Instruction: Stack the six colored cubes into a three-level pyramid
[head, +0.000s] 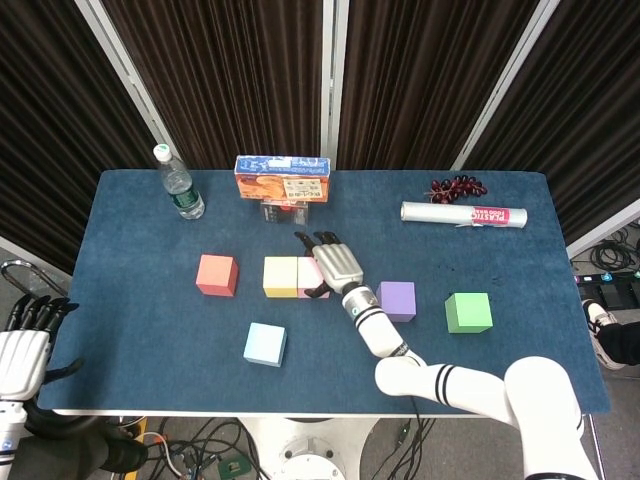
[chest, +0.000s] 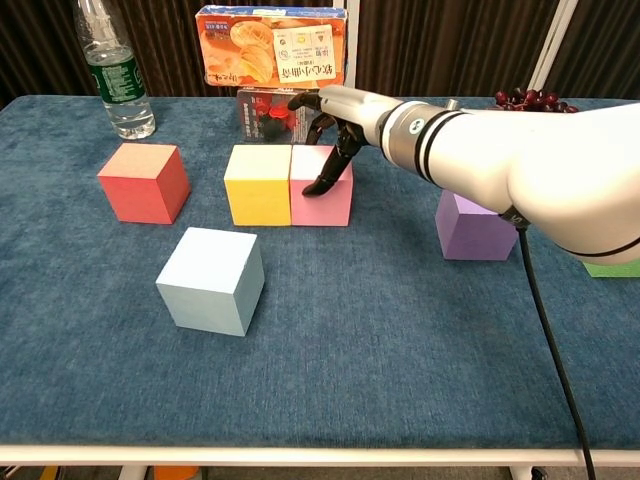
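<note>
Chest view: right hand (chest: 335, 120) rests curled fingers (chest: 322, 183) on the pink cube (chest: 322, 195), gripping nothing. Pushing off-centre could skew it from the yellow cube (chest: 258, 185). Left hand (head: 25, 345) hangs idle, fingers apart.

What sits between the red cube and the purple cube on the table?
The yellow cube and pink cube, side by side and touching, lie between the red cube and purple cube, with the right hand over the pink one. The head view shows it best.
</note>
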